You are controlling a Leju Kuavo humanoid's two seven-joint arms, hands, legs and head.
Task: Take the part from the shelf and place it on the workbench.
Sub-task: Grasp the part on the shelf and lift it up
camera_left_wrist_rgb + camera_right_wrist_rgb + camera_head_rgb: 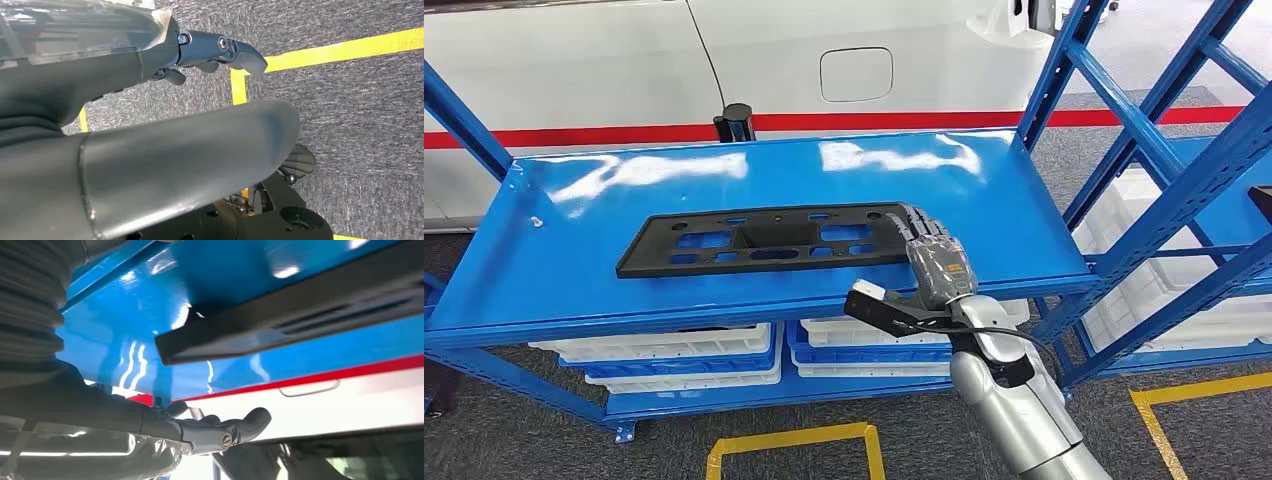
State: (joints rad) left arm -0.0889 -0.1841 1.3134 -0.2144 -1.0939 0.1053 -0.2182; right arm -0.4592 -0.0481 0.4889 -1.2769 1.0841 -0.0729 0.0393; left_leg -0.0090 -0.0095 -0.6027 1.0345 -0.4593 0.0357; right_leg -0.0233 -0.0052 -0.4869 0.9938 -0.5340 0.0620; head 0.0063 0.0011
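Several white bins (pixel 674 355) with blue ones stacked among them sit on the lower level of the blue shelf (pixel 544 260), under its left and middle stretch; what they hold cannot be made out. More white bins (pixel 1144 290) fill the neighbouring rack (pixel 1184 190) on the right, and their contents cannot be read either. No readable writing or brand shows on any of them.

On the glossy top surface of the blue shelf lies the part (pixel 759 240), a long flat black plastic panel with rectangular cut-outs and a sunken pocket near its middle. It rests flat, running left to right across the shelf, a little nearer the front edge than the back. Behind the shelf stands a white car body (pixel 624 60) with a red stripe and a closed filler flap (pixel 856 74).

At the part's right end is the right hand (pixel 936 262), on its silver arm rising from below. Its dark fingers (pixel 921 228) hover over the panel's right end, while the fingers (pixel 235 427) in the right wrist view stretch out apart from the panel's edge, so the hand is by the part without touching it.

The left hand (pixel 190 60) hangs over grey carpet (pixel 350 110) marked with yellow tape (pixel 330 50), its fingers (pixel 240 52) loosely extended and holding nothing.
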